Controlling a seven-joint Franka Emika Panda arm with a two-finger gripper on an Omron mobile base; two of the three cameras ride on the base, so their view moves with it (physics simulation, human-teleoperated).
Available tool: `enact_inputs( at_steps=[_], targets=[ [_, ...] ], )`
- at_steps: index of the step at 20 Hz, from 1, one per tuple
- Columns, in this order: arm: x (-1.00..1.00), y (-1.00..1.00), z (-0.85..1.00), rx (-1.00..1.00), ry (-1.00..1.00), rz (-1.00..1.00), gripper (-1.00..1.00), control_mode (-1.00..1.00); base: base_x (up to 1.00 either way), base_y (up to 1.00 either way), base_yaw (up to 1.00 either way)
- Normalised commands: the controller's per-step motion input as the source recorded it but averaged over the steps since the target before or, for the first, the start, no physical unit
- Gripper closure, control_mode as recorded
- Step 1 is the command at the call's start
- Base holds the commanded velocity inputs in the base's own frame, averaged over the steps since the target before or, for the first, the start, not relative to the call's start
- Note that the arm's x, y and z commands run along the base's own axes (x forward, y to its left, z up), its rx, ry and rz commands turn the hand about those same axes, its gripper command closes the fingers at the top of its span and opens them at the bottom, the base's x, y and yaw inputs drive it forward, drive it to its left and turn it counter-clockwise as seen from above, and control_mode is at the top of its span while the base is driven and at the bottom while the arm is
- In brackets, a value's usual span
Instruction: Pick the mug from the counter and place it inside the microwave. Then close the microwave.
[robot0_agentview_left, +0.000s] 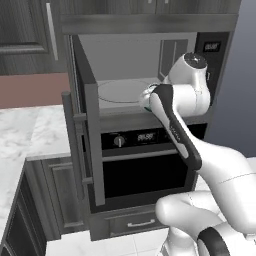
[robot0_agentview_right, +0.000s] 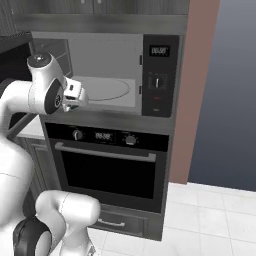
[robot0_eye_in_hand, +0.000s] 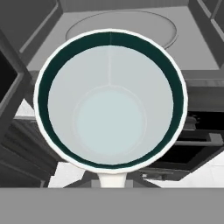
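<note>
**Asker:** While the arm reaches toward the microwave (robot0_agentview_left: 145, 75), what does the left base view show?

**Describer:** A built-in microwave stands open, its dark door (robot0_agentview_left: 85, 125) swung out to the left. Inside is a light grey cavity with a round turntable (robot0_agentview_left: 122, 91). The white arm rises from the lower right, and its wrist sits at the front edge of the opening. A sliver of teal rim peeks out beside the wrist. White marble counter (robot0_agentview_left: 30, 135) lies to the left, and an oven (robot0_agentview_left: 140, 165) with knobs sits below.

**Asker:** And the right base view?

**Describer:** The arm comes in from the left. The hand is level with the microwave's front sill, not yet inside. The control panel (robot0_agentview_right: 158, 75) is on the right.

**Asker:** The hand view?

**Describer:** The mug (robot0_eye_in_hand: 110, 98) is seen from straight above its mouth: pale inside, teal band at the rim. It hangs in front of the cavity, with the turntable beyond it. The fingers show at the bottom, on either side of the mug's handle; since the mug is carried in the air, I judge they are clamped on it.

**Asker:** How should the placing go?

**Describer:** I would move the mug straight forward over the sill, clear of the door frame. Lower it onto the turntable's centre, upright, before letting go.
</note>
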Motion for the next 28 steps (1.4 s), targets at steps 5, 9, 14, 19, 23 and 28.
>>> enact_inputs(
  at_steps=[5, 9, 14, 19, 23, 28],
  targets=[
    [0.64, 0.0, 0.0, -0.03, -0.01, 0.0, 1.0, -1.0, 0.0, 0.0, 0.0],
    [0.49, 0.0, 0.01, 0.0, 0.0, 0.0, 1.0, -1.0, 0.0, 0.0, 0.0],
    [0.59, 0.0, 0.0, 0.0, 0.04, 0.0, 1.0, -1.0, 0.0, 0.0, 0.0],
    [0.38, 0.0, 0.0, 0.0, 0.01, 0.0, 1.0, -1.0, 0.0, 0.0, 0.0],
    [0.33, 0.0, 0.0, 0.0, 0.0, 0.0, 1.0, -1.0, 0.0, 0.0, 0.0],
    [0.32, 0.03, -0.03, 0.0, 0.0, 0.0, 1.0, -1.0, 0.0, 0.0, 0.0]
  ],
)
